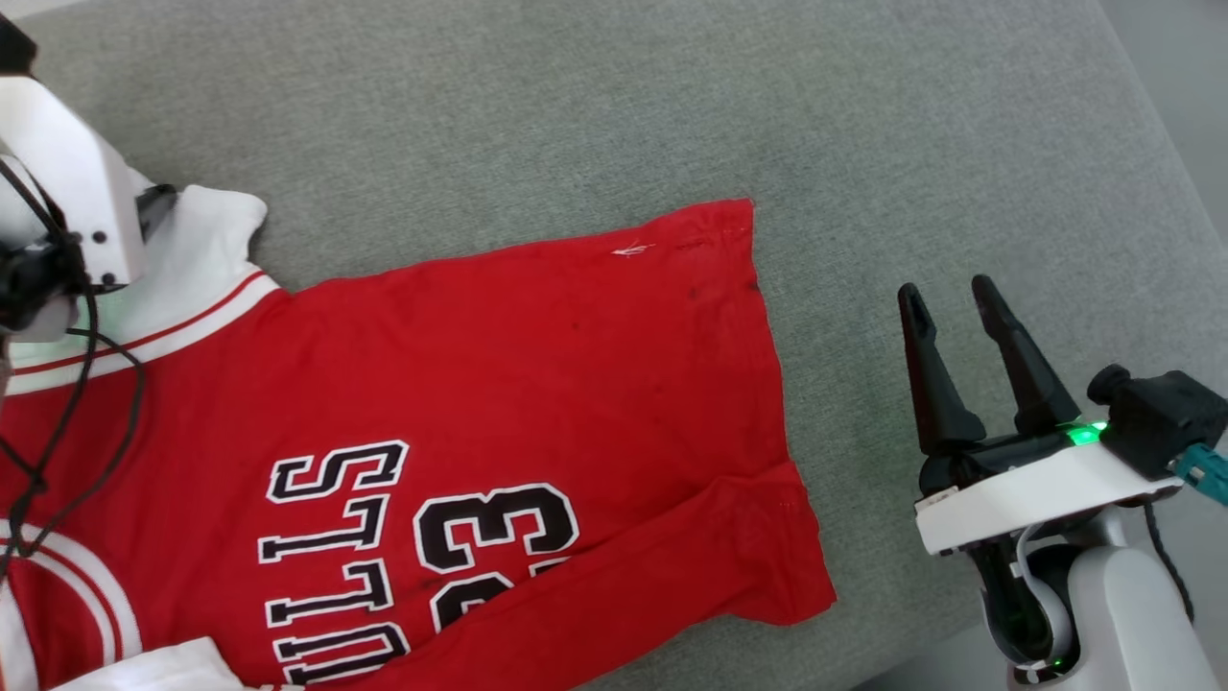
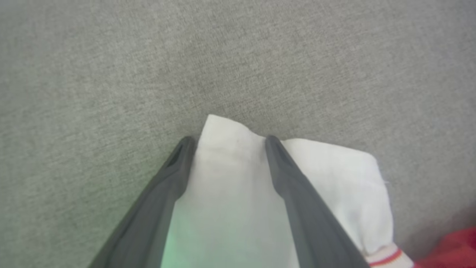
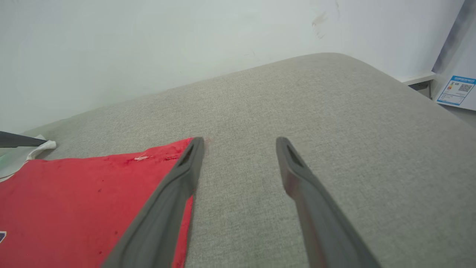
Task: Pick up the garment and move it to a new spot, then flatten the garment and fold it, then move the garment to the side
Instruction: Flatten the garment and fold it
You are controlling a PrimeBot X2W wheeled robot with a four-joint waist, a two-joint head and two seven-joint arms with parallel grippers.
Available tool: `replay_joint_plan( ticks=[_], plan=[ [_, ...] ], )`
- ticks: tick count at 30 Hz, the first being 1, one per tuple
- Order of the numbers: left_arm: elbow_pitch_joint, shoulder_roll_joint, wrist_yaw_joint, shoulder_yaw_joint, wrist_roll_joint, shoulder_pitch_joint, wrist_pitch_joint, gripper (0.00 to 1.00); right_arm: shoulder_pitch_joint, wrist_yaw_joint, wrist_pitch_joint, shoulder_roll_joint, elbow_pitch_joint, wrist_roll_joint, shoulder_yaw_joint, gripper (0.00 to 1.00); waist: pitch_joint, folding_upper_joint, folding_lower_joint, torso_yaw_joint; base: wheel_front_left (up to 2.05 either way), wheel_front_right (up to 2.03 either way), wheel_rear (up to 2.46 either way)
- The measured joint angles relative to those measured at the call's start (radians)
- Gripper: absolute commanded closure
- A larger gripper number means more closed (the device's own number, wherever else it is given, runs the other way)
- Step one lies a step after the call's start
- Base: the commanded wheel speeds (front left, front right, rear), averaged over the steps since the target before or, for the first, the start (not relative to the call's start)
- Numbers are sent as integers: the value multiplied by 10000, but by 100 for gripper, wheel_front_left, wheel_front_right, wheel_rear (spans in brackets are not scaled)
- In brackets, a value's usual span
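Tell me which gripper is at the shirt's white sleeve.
The left gripper: open, it straddles the white sleeve of the garment. The right gripper sits beside the red hem, over bare cushion.

the garment (image 1: pixel 537 384) lies spread face-up, one edge seemingly folded over.

Setting: indoor room, home-like; exact kind unclear.
Surface: broad grey fabric cushion (image 3: pixel 334 111), rounded far corner.
Backdrop: plain white wall (image 3: pixel 148 44) behind its far edge.
Right side: blue sticker (image 3: pixel 456 90) with QR code.
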Motion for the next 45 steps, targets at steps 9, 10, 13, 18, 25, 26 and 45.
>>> replay_joint_plan(
  ticks=[9, 10, 13, 18, 25, 26, 45],
  plan=[
    [525, -90, 77, -127, -278, -165, 876, 100, -244, 0, -151, 6, 470, 347, 144, 0, 88, 0, -1, -184, 0, 0, 0],
    [558, -161, 79, -127, -276, -110, 688, 100, -289, 0, -94, 6, 497, 408, 165, 0, 60, 0, -1, -163, 0, 0, 0],
    [736, -403, 94, -161, -98, -2, -6, 100, -475, 0, 253, 8, 698, 516, 184, 0, -90, 0, -1, -51, 0, 0, 0],
    [991, -1037, 174, -94, 217, 94, -1854, 100, -1147, 0, 1137, -119, 1476, 752, 134, 0, -460, 0, -1, 360, 0, 0, 0],
    [828, -1779, -178, -100, 621, -102, -4034, 100, -2433, 2, 2560, -1011, 2876, 1678, 234, 0, -974, 0, 0, 1396, 0, 0, 0],
    [777, -1812, -257, -119, 686, -119, -4238, 100, -2594, 2, 2909, -1187, 3101, 1789, 219, 0, -1034, 0, -1, 1573, 0, 0, 0],
    [-552, -2523, -485, -322, 554, 247, -5262, 100, -5255, -2, 7921, -2495, 6073, 1674, 1425, 0, -758, 0, -1, 3890, 0, 0, 0]
  ],
)
